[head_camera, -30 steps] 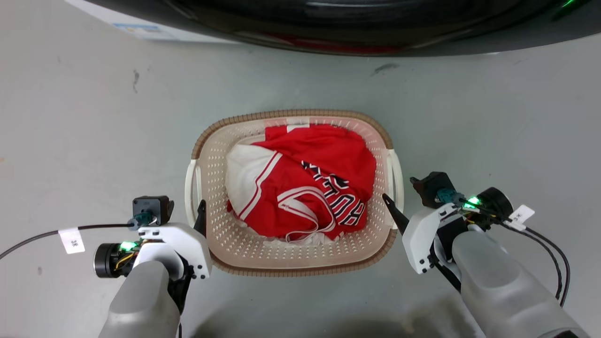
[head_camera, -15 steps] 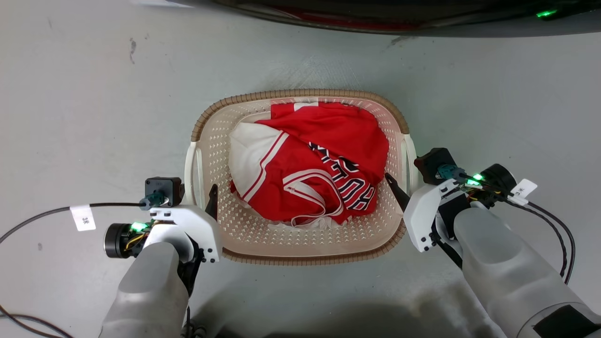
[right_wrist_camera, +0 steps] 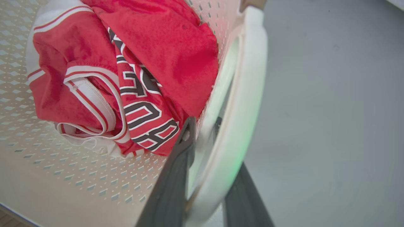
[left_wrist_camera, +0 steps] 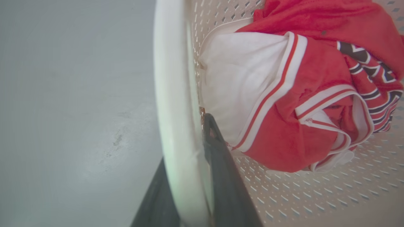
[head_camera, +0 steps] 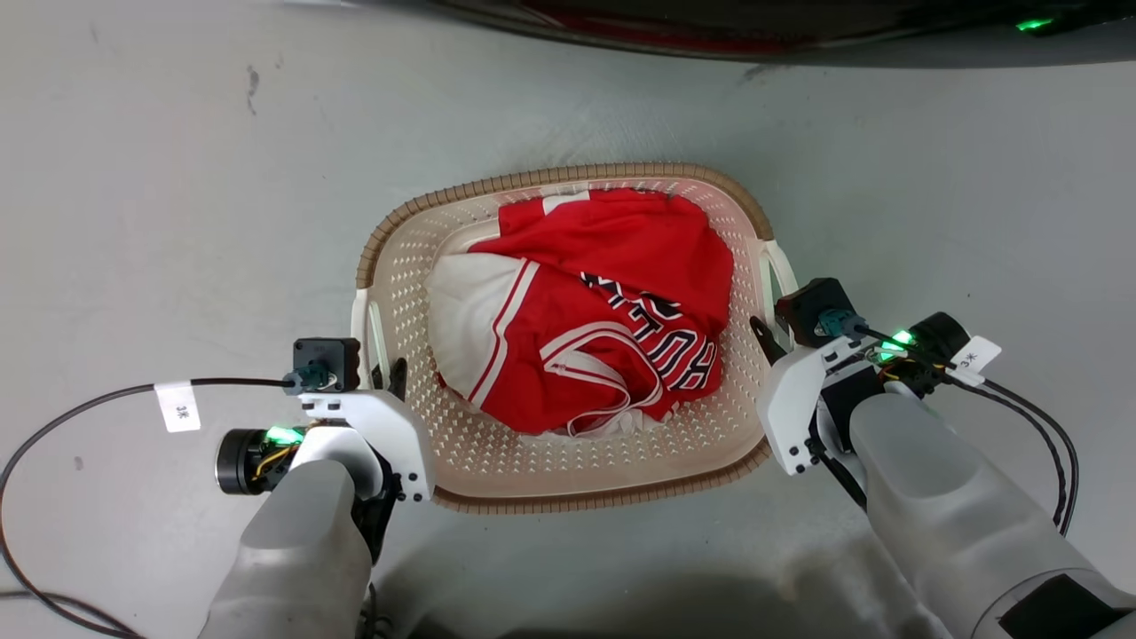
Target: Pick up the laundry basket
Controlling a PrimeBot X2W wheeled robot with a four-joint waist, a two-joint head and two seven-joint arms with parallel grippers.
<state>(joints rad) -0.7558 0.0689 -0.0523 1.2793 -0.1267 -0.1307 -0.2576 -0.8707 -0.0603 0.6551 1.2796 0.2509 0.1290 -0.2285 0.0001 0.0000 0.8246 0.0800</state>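
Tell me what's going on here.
A two-armed robot is taking hold of the laundry basket. Its left gripper is closed on the left white handle and its right gripper on the right handle. A red and white jersey lies inside. Whether it is off the grey floor yet is unclear.

Basket [head_camera: 568,502] against grey floor [head_camera: 177,222], unclear whether off it yet, red-white jersey [head_camera: 621,266] inside. Left gripper [head_camera: 391,373] at its left handle [head_camera: 359,324], right gripper [head_camera: 763,334] at right handle [head_camera: 781,264].
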